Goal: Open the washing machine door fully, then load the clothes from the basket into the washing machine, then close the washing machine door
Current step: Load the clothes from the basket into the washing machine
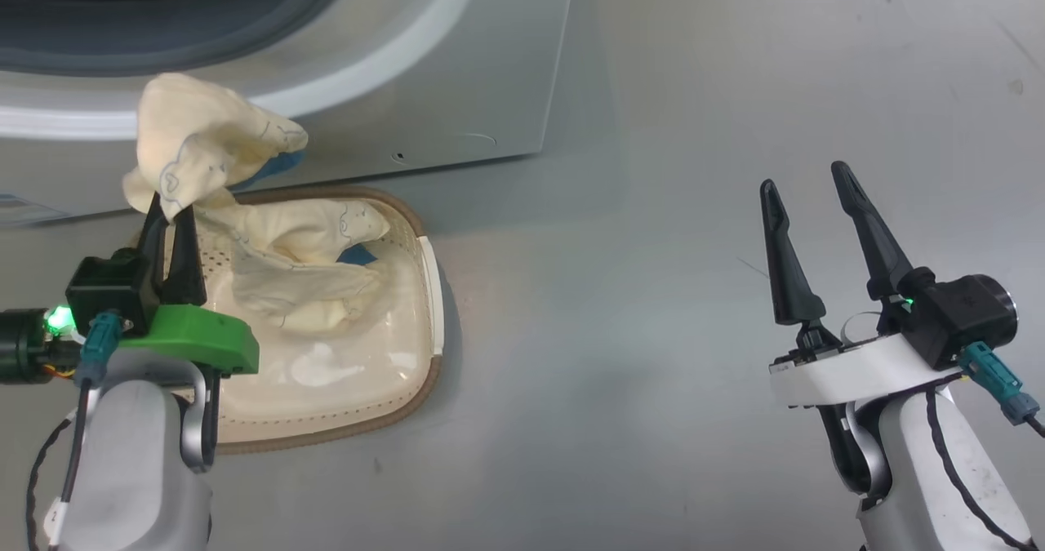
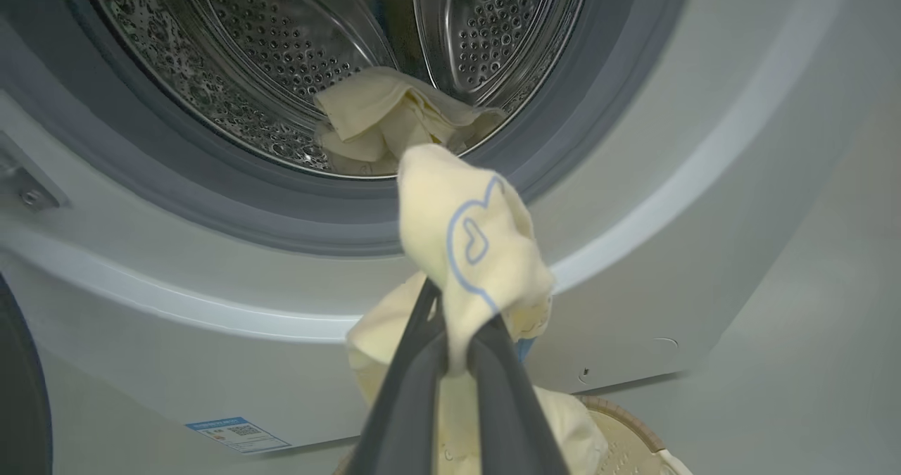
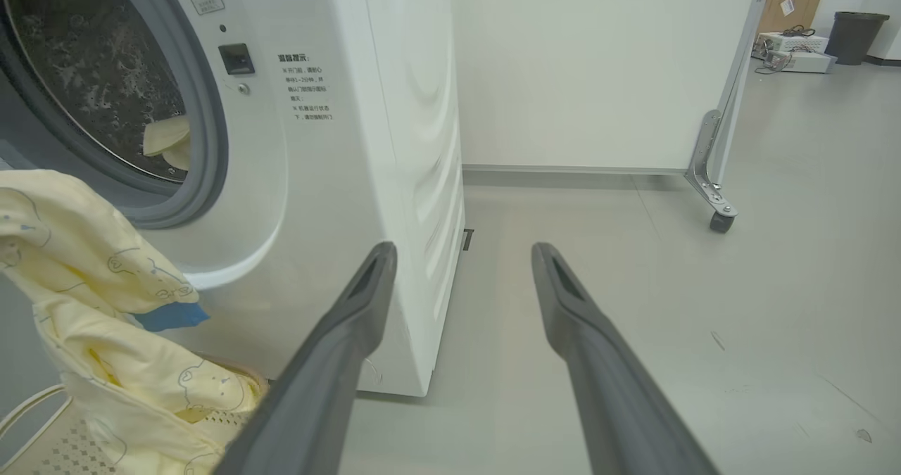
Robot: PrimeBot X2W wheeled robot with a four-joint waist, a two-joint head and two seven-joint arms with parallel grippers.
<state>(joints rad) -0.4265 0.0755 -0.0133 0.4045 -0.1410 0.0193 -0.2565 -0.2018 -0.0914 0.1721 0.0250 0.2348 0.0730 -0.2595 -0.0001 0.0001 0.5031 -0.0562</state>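
**Loading about half done: one garment in the drum, one in the gripper**

Of the clothes [image 1: 204, 139], you have one cream-yellow piece with a blue cuff lifted above the far left corner of the basket [image 1: 384, 424], just in front of the washing machine [image 1: 457, 86]. The left gripper [image 1: 170, 208] is pinched shut on it, with the cloth bunched over the fingertips. Its lower part hangs down to the heap [image 1: 302, 273] in the basket. I cannot tell whether this is one piece or two. The near half of the basket is bare.

In the left wrist view, another garment [image 2: 380, 119] lies at the front lip of the drum [image 2: 246, 60]. I take the dark curved edge at the far left for the washing machine door [image 2: 15, 383], swung aside, so the first step looks done.

I judge that you are in the middle of loading. It is left to put this piece in, bring the rest, then close the door.

The right gripper [image 1: 804, 177] stands wide apart and holds nothing, well to the right above the floor [image 1: 653, 331].
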